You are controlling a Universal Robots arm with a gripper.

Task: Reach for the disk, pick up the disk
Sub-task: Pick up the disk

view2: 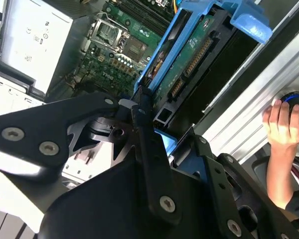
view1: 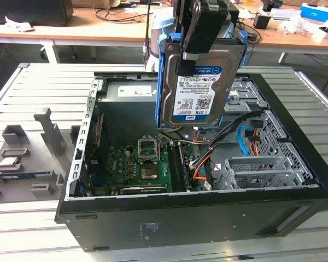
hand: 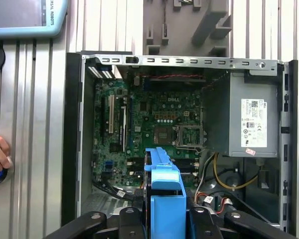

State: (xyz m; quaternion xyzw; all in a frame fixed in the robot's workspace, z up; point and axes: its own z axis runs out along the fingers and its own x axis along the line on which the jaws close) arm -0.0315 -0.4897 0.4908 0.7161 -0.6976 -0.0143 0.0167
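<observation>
Gripper (view2: 147,117) body sits closest to the lens in the second wrist view, clamped on the disk (view1: 199,82) at its top edge. Disk hangs straight below the claw, long axis vertical, label facing the exterior cam, clear above the open PC case (view1: 71,180). First wrist view gives the blue rail frame (hand: 163,199) edge-on over the motherboard (hand: 154,124). Second wrist view shows the drive's connector side, plus a person's hand (view2: 284,119) on the table (view1: 33,82).
</observation>
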